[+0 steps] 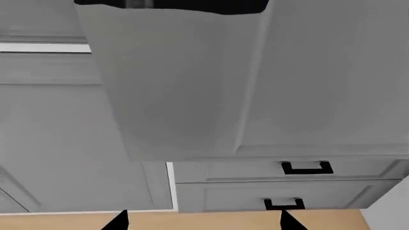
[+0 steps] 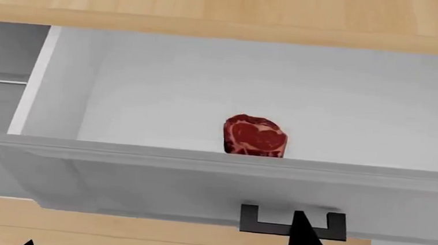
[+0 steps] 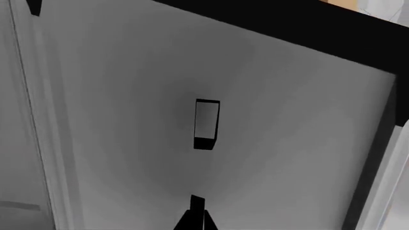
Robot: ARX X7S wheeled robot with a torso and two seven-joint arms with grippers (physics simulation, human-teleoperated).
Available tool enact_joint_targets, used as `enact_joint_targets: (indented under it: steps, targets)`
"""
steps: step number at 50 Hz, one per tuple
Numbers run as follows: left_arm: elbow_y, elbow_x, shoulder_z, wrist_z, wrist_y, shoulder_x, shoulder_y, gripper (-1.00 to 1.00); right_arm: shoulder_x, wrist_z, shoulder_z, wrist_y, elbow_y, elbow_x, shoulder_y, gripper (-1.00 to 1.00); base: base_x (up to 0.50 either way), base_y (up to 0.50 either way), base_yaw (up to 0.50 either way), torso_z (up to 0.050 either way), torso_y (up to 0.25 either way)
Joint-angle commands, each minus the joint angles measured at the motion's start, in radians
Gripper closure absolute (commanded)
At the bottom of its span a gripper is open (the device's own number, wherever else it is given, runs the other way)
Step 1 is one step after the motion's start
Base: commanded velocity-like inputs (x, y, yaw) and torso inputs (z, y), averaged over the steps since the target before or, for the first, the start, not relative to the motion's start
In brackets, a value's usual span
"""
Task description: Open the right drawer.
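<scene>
Across the middle of the head view, the right drawer (image 2: pixel 200 173) stands pulled out, a steak (image 2: pixel 255 136) inside. Below its handle (image 2: pixel 293 222), the right gripper (image 2: pixel 301 244) looks pressed together; the left gripper's (image 1: pixel 201 221) fingers stand spread.

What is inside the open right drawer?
A raw steak sits in the right drawer, on its white floor. The drawer front hides the steak's base and the nearest strip of floor.

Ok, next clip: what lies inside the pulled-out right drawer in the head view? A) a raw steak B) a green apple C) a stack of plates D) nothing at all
A: the right drawer stands pulled out, and a red, marbled raw steak sits on its white floor just behind the front panel.
</scene>
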Motion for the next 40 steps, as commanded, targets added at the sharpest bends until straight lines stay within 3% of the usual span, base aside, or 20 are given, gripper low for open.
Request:
enact_joint_targets:
  steps: [1,40]
  targets:
    - [-0.005,0.010,-0.016,0.025,0.014,0.016,-0.001,-1.00,-0.031,0.026,-0.014,0.022,-0.022,-0.180,0.021,1.00,-0.14,0.00,0.00,0.000,0.000]
    - [-0.008,0.004,-0.007,0.018,0.017,0.010,-0.005,-1.00,-0.036,0.036,-0.006,0.024,-0.004,-0.181,0.028,1.00,-0.14,0.00,0.00,0.001,0.002]
